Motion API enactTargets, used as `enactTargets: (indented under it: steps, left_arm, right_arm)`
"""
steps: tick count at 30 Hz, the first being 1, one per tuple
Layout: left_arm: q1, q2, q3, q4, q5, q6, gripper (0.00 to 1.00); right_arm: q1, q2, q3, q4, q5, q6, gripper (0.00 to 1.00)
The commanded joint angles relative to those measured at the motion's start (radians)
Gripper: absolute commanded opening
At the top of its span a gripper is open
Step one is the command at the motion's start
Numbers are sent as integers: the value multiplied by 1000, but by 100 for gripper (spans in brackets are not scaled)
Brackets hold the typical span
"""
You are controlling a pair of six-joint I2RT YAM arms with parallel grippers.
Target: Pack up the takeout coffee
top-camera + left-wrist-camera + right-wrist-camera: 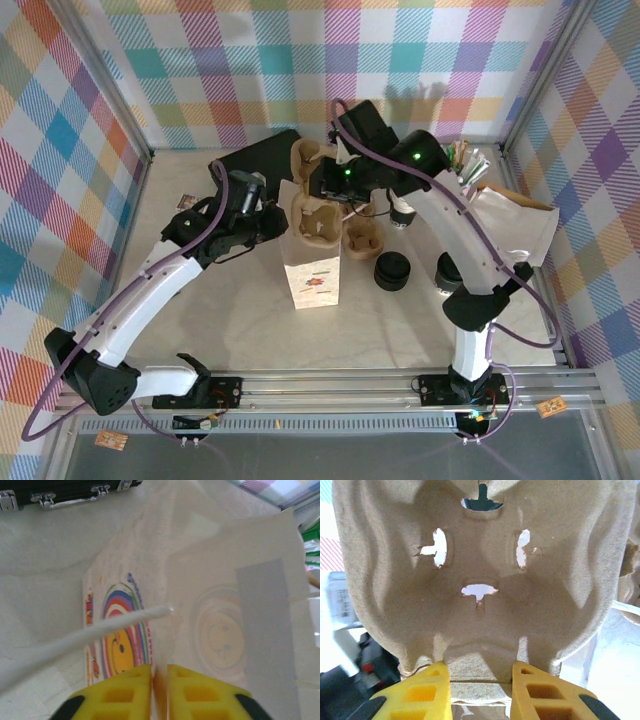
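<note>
On the table [240, 320], a pulp carrier [318, 225] hangs at the mouth of the paper bag [312, 280].
The right gripper [479, 667] clamps the carrier's middle; the left gripper [159, 670] flanks the bag's rim, grip unclear.

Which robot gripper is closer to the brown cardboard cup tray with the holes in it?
Right. The right gripper is clamped on the brown cardboard cup tray at its middle. The left gripper pinches the rim of the white paper bag, beside the tray.

Pulp carrier [316, 225] at mouth of paper bag [313, 282]; lid stack [393, 272] to right.
</note>
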Motion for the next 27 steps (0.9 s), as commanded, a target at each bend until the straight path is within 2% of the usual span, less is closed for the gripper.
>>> enactTargets:
  steps: [1,7,15,21,27]
  left_arm:
    - [-7,-52,-12,27,-3,-24,24]
    - [-7,-86,-27,24,-10,-27,29]
    - [-6,-85,-58,33,8,-15,26]
    - [-7,-76,-62,16,7,4,20]
    - [-8,-68,-72,16,10,6,20]
  right_arm:
    - [8,11,-25,26,46,8,22]
    - [8,38,-31,18,71,-17,22]
    - [32,72,-18,20,120,-62,22]
    - [62,128,34,-18,168,-112,22]
    - [93,146,40,-36,216,-151,22]
